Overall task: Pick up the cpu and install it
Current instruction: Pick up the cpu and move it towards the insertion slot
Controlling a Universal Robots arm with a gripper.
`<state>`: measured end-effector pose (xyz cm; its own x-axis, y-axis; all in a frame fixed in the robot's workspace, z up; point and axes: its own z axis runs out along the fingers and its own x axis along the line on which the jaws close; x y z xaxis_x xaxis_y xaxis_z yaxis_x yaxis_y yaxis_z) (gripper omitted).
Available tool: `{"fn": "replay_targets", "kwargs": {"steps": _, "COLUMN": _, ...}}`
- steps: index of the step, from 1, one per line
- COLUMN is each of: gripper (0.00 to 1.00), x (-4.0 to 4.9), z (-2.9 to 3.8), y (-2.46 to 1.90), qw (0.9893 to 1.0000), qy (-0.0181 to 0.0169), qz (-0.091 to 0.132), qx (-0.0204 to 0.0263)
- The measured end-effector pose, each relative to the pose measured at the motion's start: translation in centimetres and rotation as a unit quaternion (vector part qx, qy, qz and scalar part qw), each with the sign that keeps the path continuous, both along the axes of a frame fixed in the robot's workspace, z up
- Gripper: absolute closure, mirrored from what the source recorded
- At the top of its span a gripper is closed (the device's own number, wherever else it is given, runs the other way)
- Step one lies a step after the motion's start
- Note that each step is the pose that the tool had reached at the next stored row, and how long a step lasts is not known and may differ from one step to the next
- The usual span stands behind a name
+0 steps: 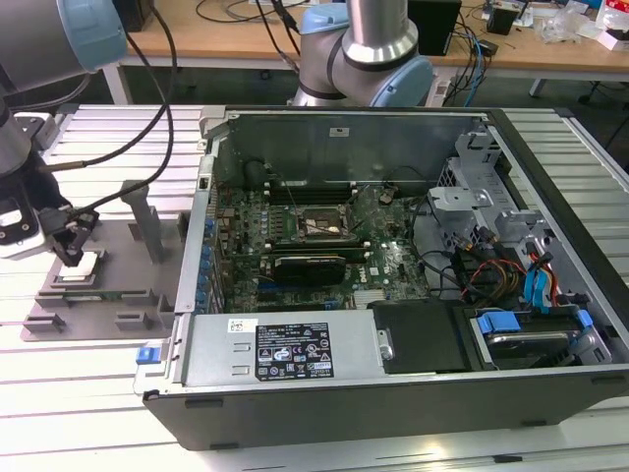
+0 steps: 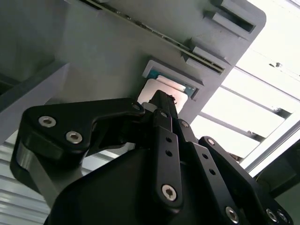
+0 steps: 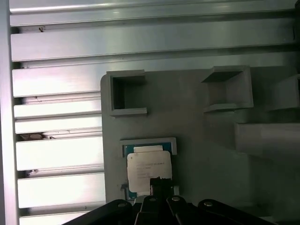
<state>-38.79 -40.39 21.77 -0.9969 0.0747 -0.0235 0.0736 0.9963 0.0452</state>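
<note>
Close to one edge of the grey tray (image 3: 201,154), finding the cpu (image 3: 149,168) lying flat in a shallow square pocket (image 3: 147,142), pale metal top facing up, a thin green rim peeking out around it. Catching the cpu (image 2: 157,87) again in the second wrist view, and in the exterior view spotting the cpu (image 1: 86,264) toward the tray's side at the exterior view's left. Seeing it seated in the pocket, not raised.

Watching the end effector (image 3: 160,183) hanging directly over the chip, black fingers (image 2: 164,131) drawn together with nothing between them, tips pointing down at the metal top near one of its sides. Not managing to tell whether the tips are touching the metal or stopping just short.

Noting upright grey blocks (image 1: 149,224) standing elsewhere on the tray, apart from the chip. Seeing the tray resting on the ribbed aluminium slats of the bench (image 1: 88,388). Finding the open computer case (image 1: 344,405) lying on its side just beside the tray, toward the exterior view's right, motherboard (image 1: 393,265) facing up, with the black socket frame (image 1: 319,224) sitting near the board's middle, well apart from the cpu. Glimpsing the arm (image 1: 371,49), grey with pale-blue joints, rising behind the case's far wall.
</note>
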Motion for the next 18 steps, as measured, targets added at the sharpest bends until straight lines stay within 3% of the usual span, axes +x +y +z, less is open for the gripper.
{"fn": "replay_targets", "kwargs": {"steps": 7, "gripper": 0.89, "x": -0.01, "z": -0.18, "y": -0.02, "qw": 1.0000, "qy": 0.0000, "qz": 0.000, "qx": 0.0000}}
{"fn": "replay_targets", "kwargs": {"steps": 10, "gripper": 0.71, "x": -0.01, "z": -0.19, "y": -0.02, "qw": 1.0000, "qy": 0.0000, "qz": 0.000, "qx": 0.0000}}
{"fn": "replay_targets", "kwargs": {"steps": 12, "gripper": 0.52, "x": -0.01, "z": -0.20, "y": -0.02, "qw": 1.0000, "qy": 0.0000, "qz": 0.000, "qx": 0.0000}}
{"fn": "replay_targets", "kwargs": {"steps": 14, "gripper": 0.46, "x": -0.01, "z": -0.21, "y": -0.02, "qw": 1.0000, "qy": 0.0000, "qz": 0.000, "qx": 0.0000}}
{"fn": "replay_targets", "kwargs": {"steps": 15, "gripper": 0.34, "x": -0.01, "z": -0.22, "y": -0.02, "qw": 1.0000, "qy": 0.0000, "qz": 0.000, "qx": 0.0000}}
{"fn": "replay_targets", "kwargs": {"steps": 18, "gripper": 0.28, "x": -0.01, "z": -0.26, "y": -0.02, "qw": 1.0000, "qy": -0.0001, "qz": 0.000, "qx": 0.0000}}
